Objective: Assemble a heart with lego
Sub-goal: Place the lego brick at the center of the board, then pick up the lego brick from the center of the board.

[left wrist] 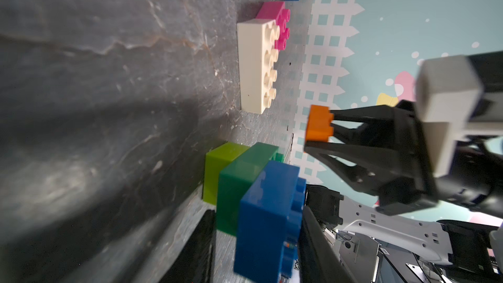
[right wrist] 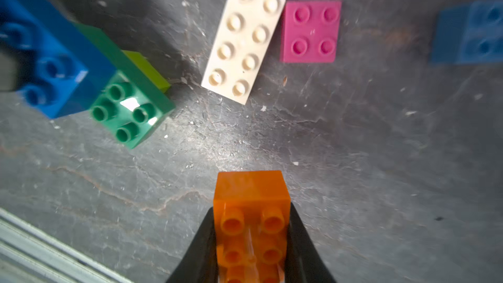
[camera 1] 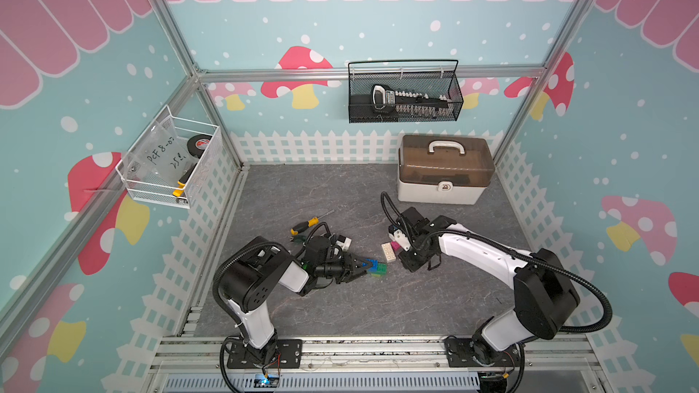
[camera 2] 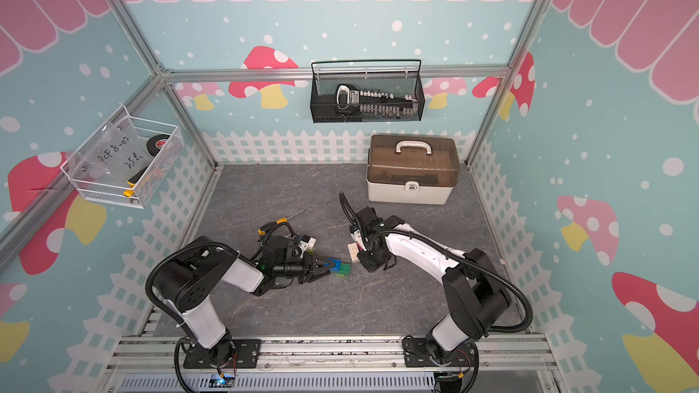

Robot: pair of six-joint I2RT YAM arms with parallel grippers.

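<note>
A stepped stack of joined lego, a blue brick (left wrist: 268,221) on a dark green one (left wrist: 239,183) on a lime one (left wrist: 217,170), sits tilted at mid-table (camera 1: 376,269). My left gripper (camera 1: 364,265) is shut on its blue brick, and the lime end touches the table. My right gripper (right wrist: 251,240) is shut on an orange brick (right wrist: 251,208) just above the table, right of the stack (camera 1: 411,263). Between them lie a white oblong brick (right wrist: 243,39) and a pink square brick (right wrist: 311,31), side by side. A second blue brick (right wrist: 471,34) lies farther off.
A yellow-handled screwdriver (camera 1: 310,223) lies behind the left arm. A white box with a brown lid (camera 1: 444,172) stands at the back right. A black wire basket (camera 1: 404,92) hangs on the back wall and a white one (camera 1: 170,160) on the left wall.
</note>
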